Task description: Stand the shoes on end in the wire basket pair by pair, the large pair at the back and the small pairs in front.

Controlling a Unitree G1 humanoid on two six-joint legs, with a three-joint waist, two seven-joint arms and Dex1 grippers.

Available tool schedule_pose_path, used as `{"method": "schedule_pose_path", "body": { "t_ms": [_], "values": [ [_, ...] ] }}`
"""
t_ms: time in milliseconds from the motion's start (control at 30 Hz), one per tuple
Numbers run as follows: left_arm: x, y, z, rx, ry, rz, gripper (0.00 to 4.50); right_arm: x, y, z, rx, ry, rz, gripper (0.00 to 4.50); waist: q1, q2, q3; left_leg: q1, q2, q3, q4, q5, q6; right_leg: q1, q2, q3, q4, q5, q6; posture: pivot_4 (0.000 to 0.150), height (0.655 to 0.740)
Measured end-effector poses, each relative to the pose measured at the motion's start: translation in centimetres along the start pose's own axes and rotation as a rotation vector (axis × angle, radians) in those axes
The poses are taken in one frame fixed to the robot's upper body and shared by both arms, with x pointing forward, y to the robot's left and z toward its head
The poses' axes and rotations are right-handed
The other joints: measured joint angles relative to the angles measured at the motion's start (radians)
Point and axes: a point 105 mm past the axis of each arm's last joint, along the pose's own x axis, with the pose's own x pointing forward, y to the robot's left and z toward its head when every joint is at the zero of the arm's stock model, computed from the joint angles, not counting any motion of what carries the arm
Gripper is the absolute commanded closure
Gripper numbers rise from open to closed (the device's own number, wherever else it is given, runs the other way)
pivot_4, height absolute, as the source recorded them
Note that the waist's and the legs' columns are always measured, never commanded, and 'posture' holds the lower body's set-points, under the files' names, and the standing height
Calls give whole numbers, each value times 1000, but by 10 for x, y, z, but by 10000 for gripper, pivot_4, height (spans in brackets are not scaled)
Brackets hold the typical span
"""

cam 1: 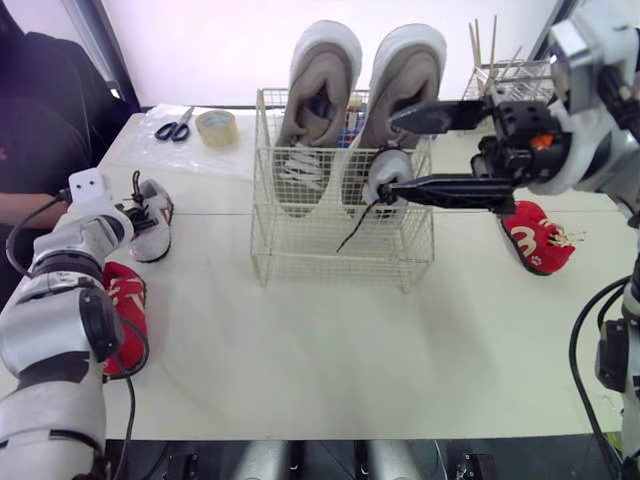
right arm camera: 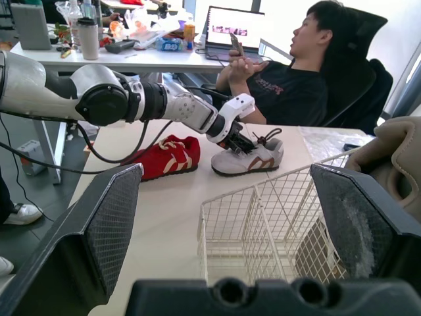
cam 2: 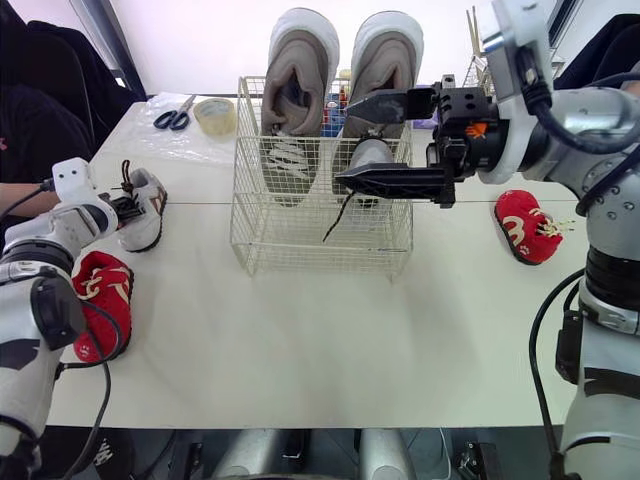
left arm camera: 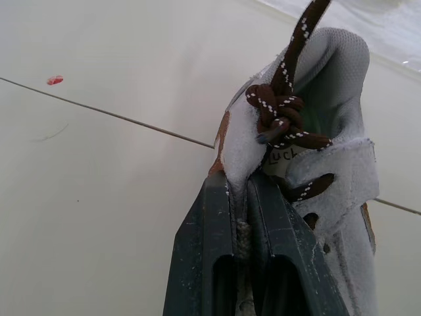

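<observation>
Left pincer, wrist view: clamped on grey shoe; right pincer agape

Black-handled scissors and a roll of tape lie side by side on a clear plastic sheet at the table's far left corner. A wire rack of wooden sticks stands at the far right corner. Beyond the left edge, a person in a black shirt sits holding a phone.
</observation>
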Motion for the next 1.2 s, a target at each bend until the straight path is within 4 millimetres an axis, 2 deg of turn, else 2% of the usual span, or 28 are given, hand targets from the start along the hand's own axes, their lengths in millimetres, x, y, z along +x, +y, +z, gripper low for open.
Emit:
{"method": "schedule_pose_path", "body": {
  "t_ms": [67,133,267,367,433,533,600,767,933,1200],
  "values": [
    [-1,-4,8,-5,-19,-27,44742,2,0,1,-3,-17,9,0,0,-1,0,0,0,0,0,0,0,0,0,0,0,0,0,1500,7400],
    [-5,-10,24,-19,-62,-69,44742,4,1,0,-5,-28,15,0,0,-2,0,-1,0,0,1,0,0,0,0,0,0,0,0,1500,7400],
    [-23,-26,84,-10,-259,-182,44742,6,-3,-3,11,-55,28,0,1,-4,0,-1,0,0,1,0,0,0,0,0,0,0,0,1500,7400],
    [-62,-63,142,68,-539,-341,44742,10,-6,-8,46,-85,53,0,1,-4,0,-2,0,0,2,1,-1,0,-1,0,0,0,0,1500,7400],
    [-99,-95,160,139,-705,-442,44742,11,-10,-13,65,-88,53,0,0,-4,0,-1,0,0,2,2,-3,1,-1,1,-2,0,0,1500,7400],
    [-142,-135,155,200,-840,-535,44742,10,-17,-17,78,-98,46,0,0,-4,0,-1,0,0,3,2,-3,2,0,1,-3,0,0,1500,7400],
    [-163,-154,152,231,-892,-574,44742,11,-20,-18,82,-99,49,0,0,-4,0,-1,0,0,3,2,-3,2,0,1,-2,0,0,1500,7400],
    [-214,-175,157,309,-1086,-571,44742,11,-21,-18,65,-96,55,0,-3,-4,0,1,1,0,2,2,-3,2,1,1,0,0,0,1500,7400],
    [-241,-189,150,291,-1203,-592,44742,8,-23,-18,58,-82,35,0,7,-4,0,1,1,0,4,2,-3,3,1,1,-1,0,0,1500,7400],
    [-256,-218,135,274,-1301,-656,44742,1,-27,-18,40,-31,-34,0,9,-4,0,1,0,0,7,1,-1,5,1,0,-2,0,0,1500,7400]
  ]
}}
